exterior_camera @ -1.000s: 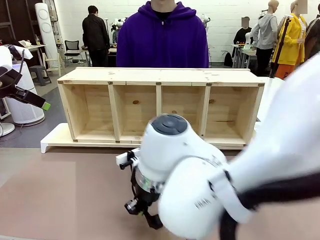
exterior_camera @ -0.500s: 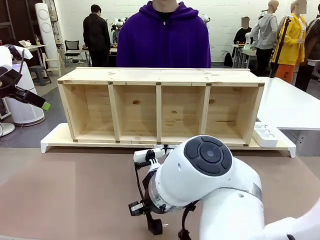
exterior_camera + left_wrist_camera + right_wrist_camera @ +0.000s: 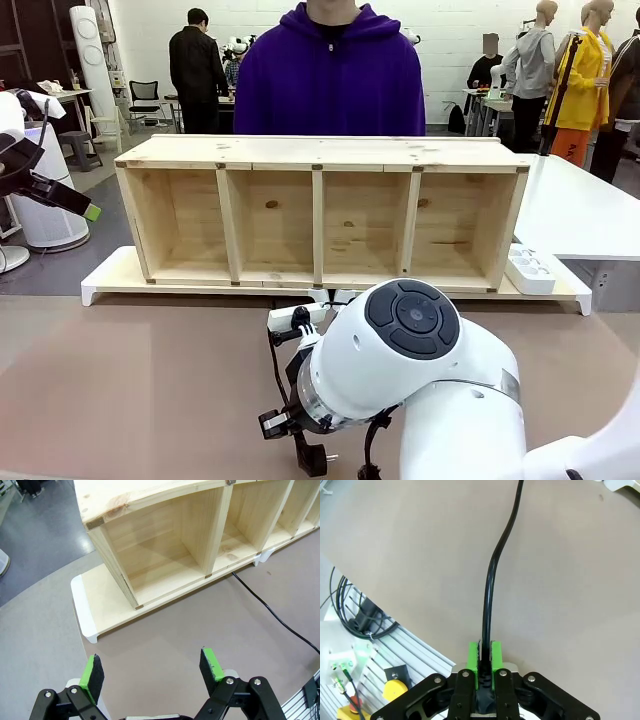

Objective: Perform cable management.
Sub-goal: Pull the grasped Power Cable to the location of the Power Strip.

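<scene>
1. Cable (image 3: pixel 492 575): lies on the brown table (image 3: pixel 150 380), runs from the bottom centre of the right wrist view up to its top edge with one soft bend; in the left wrist view crosses from the middle right down to the right edge, starting at the foot of the wooden shelf (image 3: pixel 150 495).
2. Right gripper (image 3: pixel 485 652): closed narrow on the cable, green pads pressing it from both sides.
3. Risk of slipping: thin round cord in a small pinch; probably slides through the pads if pulled fast or at an angle.
4. Risk of snagging: passes just beside the white base board (image 3: pixel 110 275) under the shelf; could catch on that edge and drag the shelf. Far end hidden, so cannot tell what a hard pull would load.
5. Risk at the table edge: metal rail and loose wires in the lower left of the right wrist view, near the grip; could tangle there.
6. Left gripper (image 3: pixel 152 667): spread wide, holds nothing, hangs above the table in front of the shelf.
7. Shelf compartments: four, open to the robot's side, nothing seen inside any.
8. White power strip (image 3: pixel 530 268): rests on the base board, just beside the shelf, middle right of the front view.
</scene>
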### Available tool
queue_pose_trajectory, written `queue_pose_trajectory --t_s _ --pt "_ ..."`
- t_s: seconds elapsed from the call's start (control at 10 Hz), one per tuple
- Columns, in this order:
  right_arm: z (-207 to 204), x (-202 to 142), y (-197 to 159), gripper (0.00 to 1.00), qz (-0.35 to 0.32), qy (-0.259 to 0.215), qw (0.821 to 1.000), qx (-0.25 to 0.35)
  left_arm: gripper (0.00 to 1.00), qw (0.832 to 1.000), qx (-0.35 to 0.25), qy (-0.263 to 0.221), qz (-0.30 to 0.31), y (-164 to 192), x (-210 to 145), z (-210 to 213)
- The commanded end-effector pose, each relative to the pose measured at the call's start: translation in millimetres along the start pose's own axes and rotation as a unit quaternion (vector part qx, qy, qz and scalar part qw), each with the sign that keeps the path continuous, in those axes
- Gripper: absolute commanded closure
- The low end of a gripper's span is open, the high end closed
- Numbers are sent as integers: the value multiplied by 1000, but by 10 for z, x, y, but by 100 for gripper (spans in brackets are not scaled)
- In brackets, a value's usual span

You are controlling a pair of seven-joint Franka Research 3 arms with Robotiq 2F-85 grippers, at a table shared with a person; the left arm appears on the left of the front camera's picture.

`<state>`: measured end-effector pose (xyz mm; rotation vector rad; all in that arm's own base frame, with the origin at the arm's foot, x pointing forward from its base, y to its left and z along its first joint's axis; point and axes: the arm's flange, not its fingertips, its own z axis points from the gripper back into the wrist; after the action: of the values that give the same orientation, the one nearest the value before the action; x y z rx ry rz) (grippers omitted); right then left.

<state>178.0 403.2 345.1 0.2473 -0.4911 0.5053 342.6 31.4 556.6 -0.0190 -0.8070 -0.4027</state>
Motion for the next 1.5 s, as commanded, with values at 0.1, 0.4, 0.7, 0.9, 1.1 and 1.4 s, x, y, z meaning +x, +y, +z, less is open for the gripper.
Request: queue_pose_trajectory --t_s 0.1,0.4,0.7,0.9,1.1,1.4 --pt "60 46 -12 87 9 5 1000 2 0 1000 -1 -4 4 6 -7 -10" --pt "248 -79 -246 87 -38 -23 999 -2 0 1000 -1 -4 4 6 -7 -10" --pt "881 -439 -887 87 -139 -94 986 -11 0 1000 -1 -4 4 6 -7 -10" --pt "1125 -602 -1243 87 -192 -113 974 -26 0 1000 -1 -4 4 6 -7 -10" --pt "1379 -809 -1648 87 -253 -122 959 -46 0 1000 -1 -4 4 6 -7 -10" --pt "1748 -1157 -2058 87 -322 -136 933 -83 0 1000 -1 -4 4 6 -7 -10"
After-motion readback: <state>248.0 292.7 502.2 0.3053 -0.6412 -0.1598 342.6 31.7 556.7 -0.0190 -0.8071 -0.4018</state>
